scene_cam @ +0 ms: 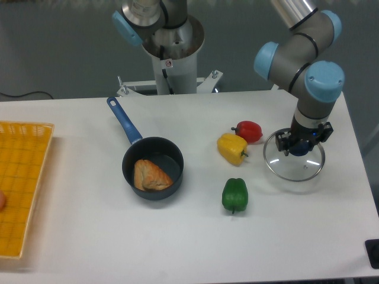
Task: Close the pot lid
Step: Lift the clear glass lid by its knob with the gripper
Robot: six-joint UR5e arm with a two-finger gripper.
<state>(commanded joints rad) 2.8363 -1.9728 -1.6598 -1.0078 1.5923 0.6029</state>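
Observation:
The pot (153, 168) is a dark navy saucepan left of centre. Its blue handle (123, 120) points to the back left, and a brown pastry (151, 176) lies inside. The pot lid (294, 160), clear glass with a metal rim, hangs from my gripper above the table at the right. My gripper (302, 147) is straight above the lid's centre. Its fingers stand apart on either side of the blue knob (299, 149), which is mostly hidden between them. The jaws hold the knob.
A red pepper (249, 131) and a yellow pepper (232, 148) lie between pot and lid, just left of the lid. A green pepper (234, 194) lies nearer the front. A yellow basket (21, 183) stands at the left edge. The robot base (172, 53) is at the back.

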